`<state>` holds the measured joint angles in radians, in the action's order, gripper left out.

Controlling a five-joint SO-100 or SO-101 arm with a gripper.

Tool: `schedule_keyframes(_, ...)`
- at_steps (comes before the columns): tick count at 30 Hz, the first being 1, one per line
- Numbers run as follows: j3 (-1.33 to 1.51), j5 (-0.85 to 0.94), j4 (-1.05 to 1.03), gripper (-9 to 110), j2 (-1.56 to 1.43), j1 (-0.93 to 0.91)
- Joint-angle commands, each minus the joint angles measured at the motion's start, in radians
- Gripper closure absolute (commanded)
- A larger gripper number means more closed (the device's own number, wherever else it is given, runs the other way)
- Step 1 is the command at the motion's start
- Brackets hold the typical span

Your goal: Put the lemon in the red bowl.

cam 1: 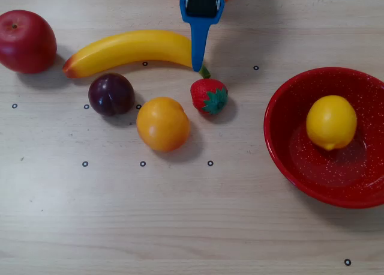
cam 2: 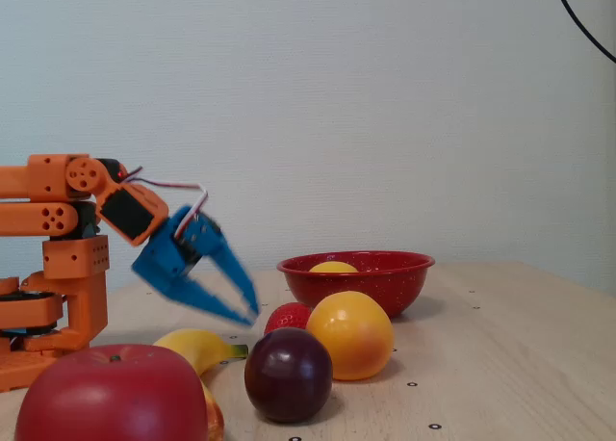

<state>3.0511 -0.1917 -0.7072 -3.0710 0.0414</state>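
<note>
bright-yellow smooth lemon (cam 1: 331,122) inside speckled glossy red bowl (cam 1: 282,144); hand (cam 2: 247,311) fingers apart, empty.

Arm folded low, hand empty and parted

The orange arm (cam 2: 58,205) is tucked back close to its base, wrist angled downward. The blue hand (cam 2: 245,314) points down toward the tabletop with its two fingers spread apart, gripping nothing; the overhead view shows it (cam 1: 196,66) entering from the top edge.
</note>
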Motion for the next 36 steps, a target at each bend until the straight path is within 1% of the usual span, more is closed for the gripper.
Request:
schedule_keyframes(1, 0.067, -0.037, 0.063, 101, -0.066, -0.005)
schedule_keyframes(7, 0.067, 0.035, -0.083, 101, -0.156, -0.031)
schedule_keyframes(13, 0.067, 0.066, -0.163, 101, -0.161, -0.031)
schedule_keyframes(36, 0.067, 0.115, -0.173, 101, -0.160, -0.025)
